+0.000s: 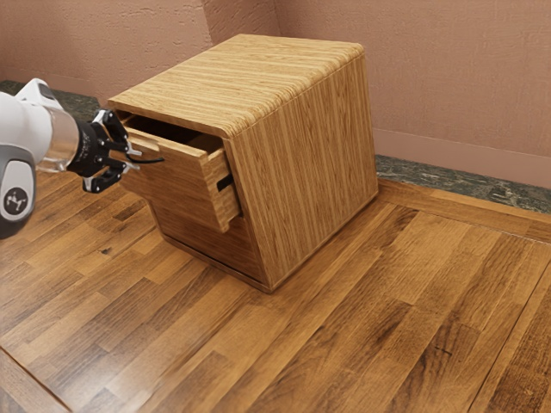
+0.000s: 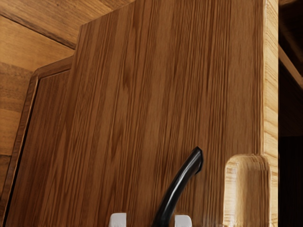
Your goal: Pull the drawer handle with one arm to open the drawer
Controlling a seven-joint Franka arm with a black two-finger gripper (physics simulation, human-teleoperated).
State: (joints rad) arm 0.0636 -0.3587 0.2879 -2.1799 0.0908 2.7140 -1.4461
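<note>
- The drawer (image 1: 176, 182) is partly open, its front standing clear of the cabinet (image 1: 301, 155) with a dark gap above it. I judge that more travel remains.
- The gripper (image 1: 126, 162) sits at 9 o'clock of the drawer front. It is unclenched, and its pads (image 2: 118, 220) straddle the handle (image 1: 153, 159) with gaps showing.
- The drawer is the upper one, on the cabinet's 9 o'clock face.
- The drawer is striped light wood, and its handle is a thin black curved bar.

Side camera looks down on cabinet (image 1: 293, 146) — wrist camera sits close, sharing drawer front (image 2: 142, 118).
</note>
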